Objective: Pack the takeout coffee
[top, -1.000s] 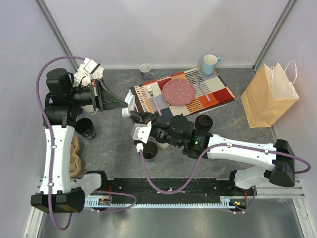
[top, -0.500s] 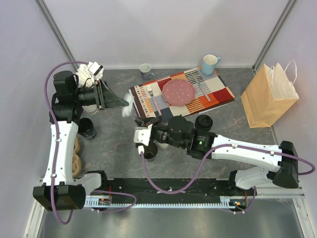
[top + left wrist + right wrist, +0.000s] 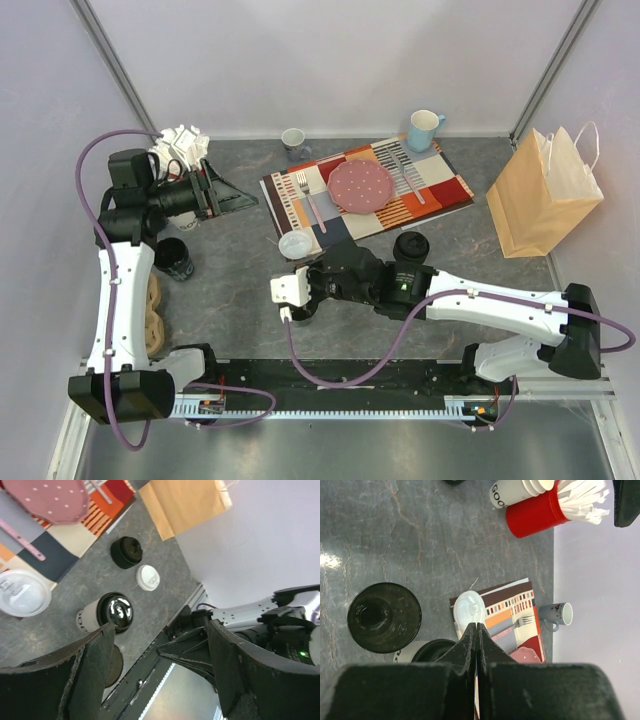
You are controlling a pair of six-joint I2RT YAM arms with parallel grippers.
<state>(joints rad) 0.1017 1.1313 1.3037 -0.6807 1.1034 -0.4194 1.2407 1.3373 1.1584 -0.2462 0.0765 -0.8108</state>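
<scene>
We find the plate (image 3: pixel 361 185) on the mat (image 3: pixel 447 187), with a fork (image 3: pixel 306 196) to its left. A mug (image 3: pixel 424 130) stands behind the mat's right end, the bag (image 3: pixel 540 200) farther right. The lid (image 3: pixel 296 244) lies on the mat's near left corner, a cup (image 3: pixel 88 619) nearer.

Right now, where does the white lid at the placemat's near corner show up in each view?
Top external: the white lid is left of centre, at the near-left corner of the placemat.
Left wrist: at the left edge, about halfway down, partly cut off.
Right wrist: near the centre.
Shared landmark: the placemat; the lid sits at its corner in every view.
</scene>
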